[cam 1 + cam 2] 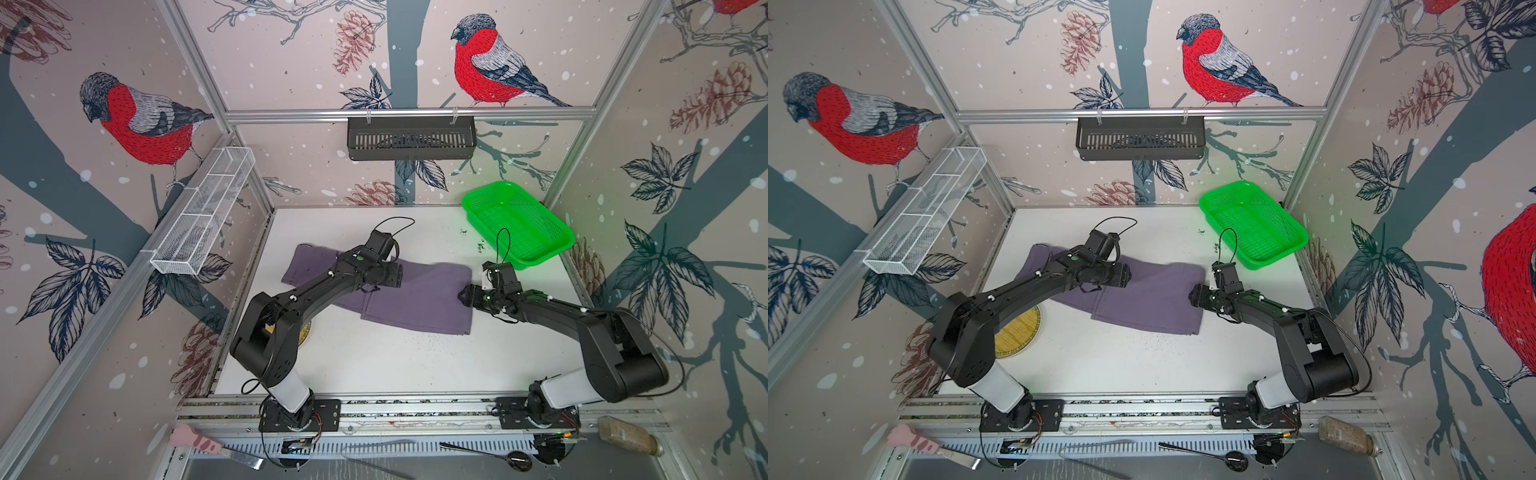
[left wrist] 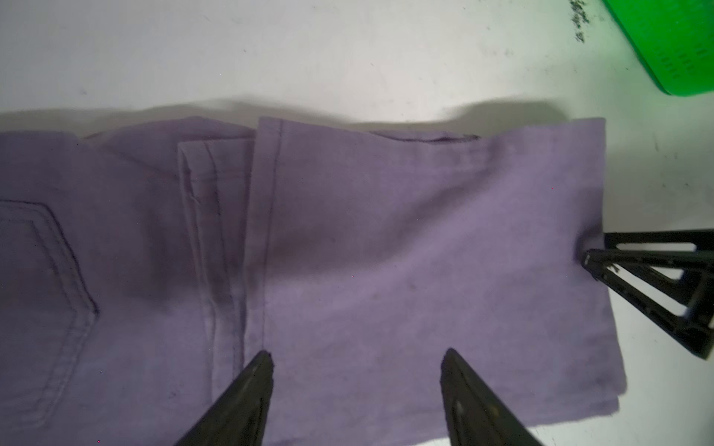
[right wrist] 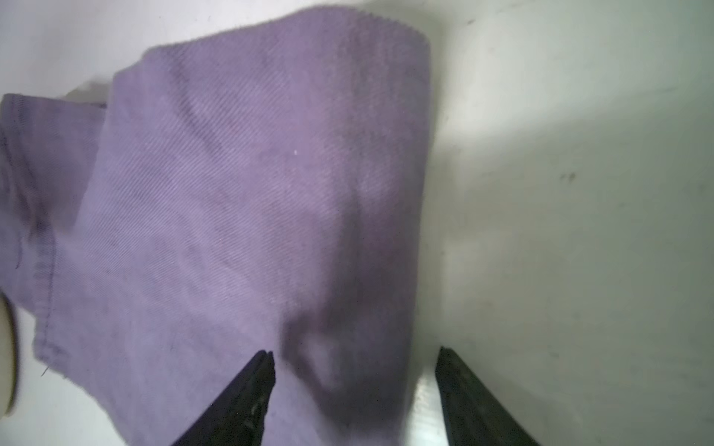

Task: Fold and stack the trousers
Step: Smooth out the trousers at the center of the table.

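Limp, probably light dusty-purple cloth trousers [image 1: 419, 299] lie part-folded on a white table [image 1: 374, 365], left gripper [image 2: 355, 353] and right gripper [image 3: 353, 349] spread and empty over them; best pinched at the layered edge.

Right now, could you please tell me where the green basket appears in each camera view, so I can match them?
Top views: the green basket sits in the far right corner of the table, in both top views.
Left wrist: only a corner of it shows, past the trousers.
Right wrist: not in view.
Shared landmark: the trousers, seen in all four views.
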